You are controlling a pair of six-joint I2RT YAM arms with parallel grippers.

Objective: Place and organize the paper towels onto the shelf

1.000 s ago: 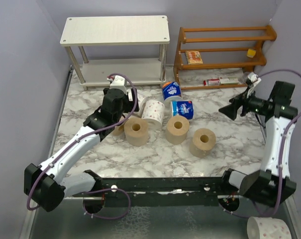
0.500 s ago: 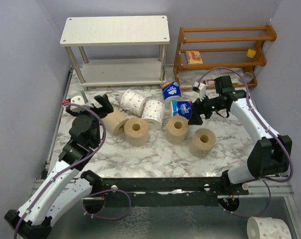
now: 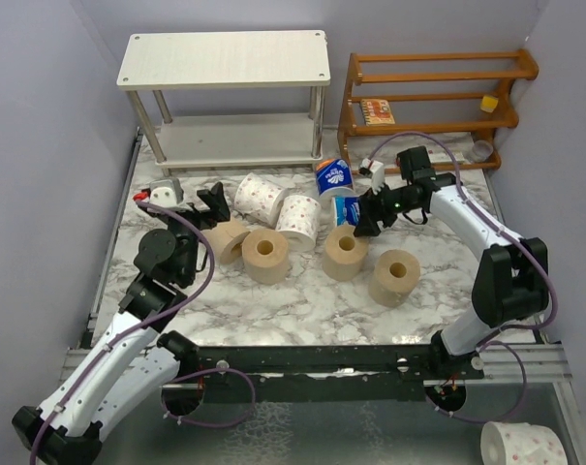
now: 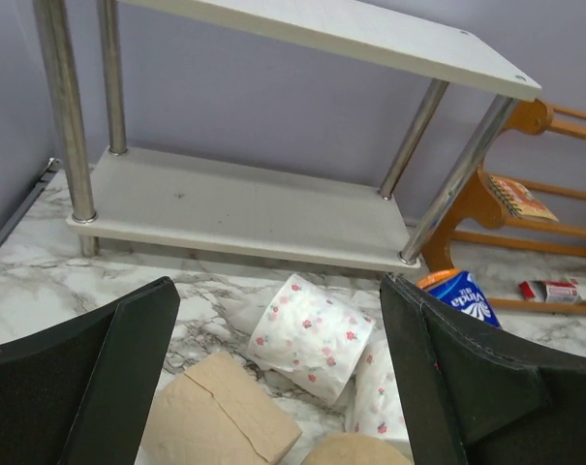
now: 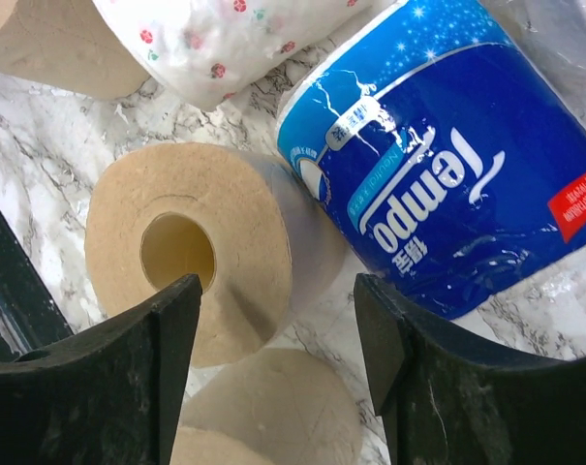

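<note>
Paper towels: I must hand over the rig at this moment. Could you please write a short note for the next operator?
Left end effector: open, empty, beside the lying tan roll.
Right end effector: open, empty, over the Tempo roll and an upright tan roll.
Things: eight rolls are clustered on the marble table in front of the shelf. A stray pink-dotted roll lies off the table, at the near right corner.
Done: nothing, both shelf boards are bare.
Left: place and arrange every roll on the shelf.
</note>
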